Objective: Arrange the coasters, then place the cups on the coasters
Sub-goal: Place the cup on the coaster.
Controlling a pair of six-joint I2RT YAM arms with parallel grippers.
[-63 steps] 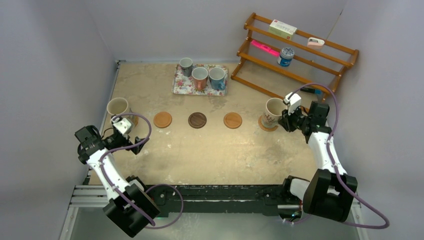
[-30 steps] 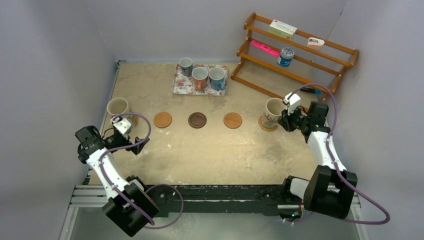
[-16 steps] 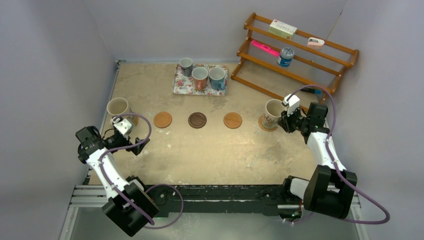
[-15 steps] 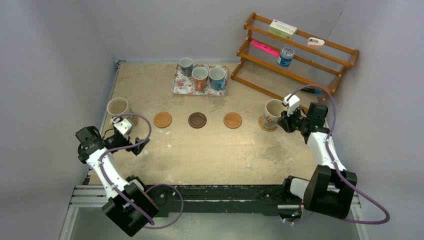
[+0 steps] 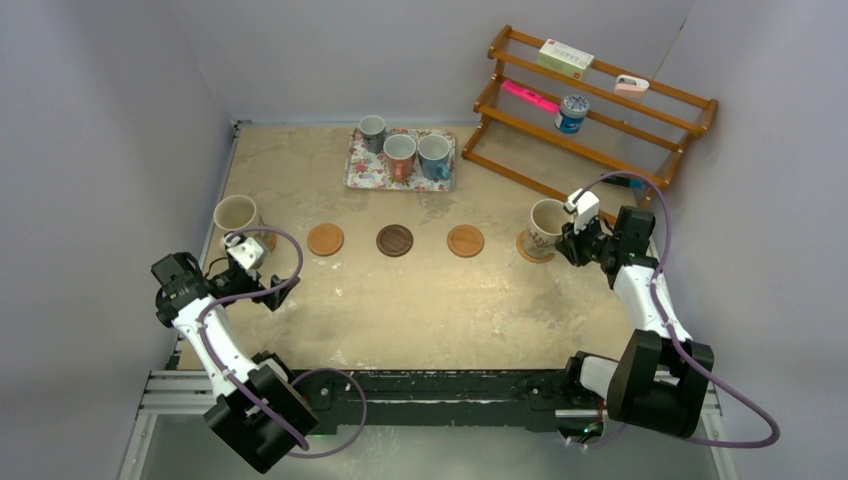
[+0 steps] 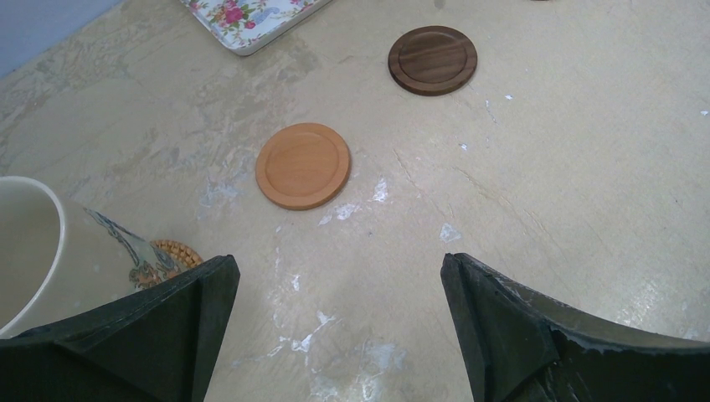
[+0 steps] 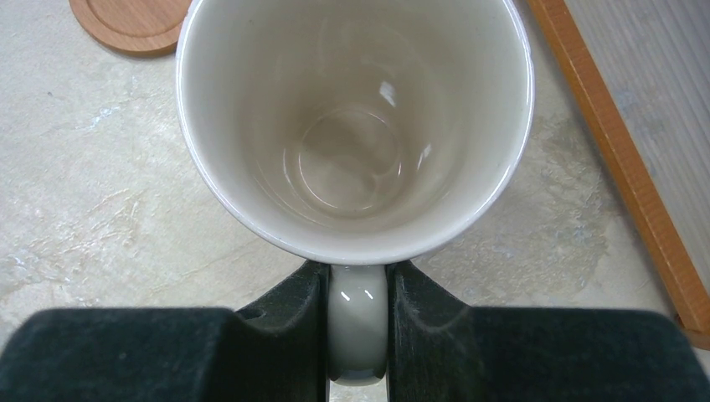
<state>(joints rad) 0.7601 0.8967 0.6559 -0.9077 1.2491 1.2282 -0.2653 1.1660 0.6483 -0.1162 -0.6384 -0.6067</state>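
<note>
My right gripper (image 5: 567,240) (image 7: 357,289) is shut on the handle (image 7: 357,327) of a cream printed cup (image 5: 546,226) (image 7: 356,126). The cup is upright over an orange coaster (image 5: 526,251) at the right end of the row. Three bare coasters lie in line: tan (image 5: 325,239) (image 6: 302,165), dark brown (image 5: 394,240) (image 6: 432,59) and tan (image 5: 465,240) (image 7: 134,21). Another cream cup (image 5: 237,214) (image 6: 33,243) stands on a woven coaster (image 6: 172,255) at the left. My left gripper (image 5: 272,291) (image 6: 339,285) hangs open and empty just in front of it.
A floral tray (image 5: 358,172) (image 6: 251,17) at the back holds a grey-blue cup (image 5: 372,128), a reddish cup (image 5: 399,153) and a light blue cup (image 5: 434,153). A wooden rack (image 5: 600,110) (image 7: 624,159) stands at the back right, close behind the held cup, with a blue-and-white tin (image 5: 571,112) on it.
My right wrist has stayed in place, its grip on the cup's handle unchanged. The left arm has hardly moved.
</note>
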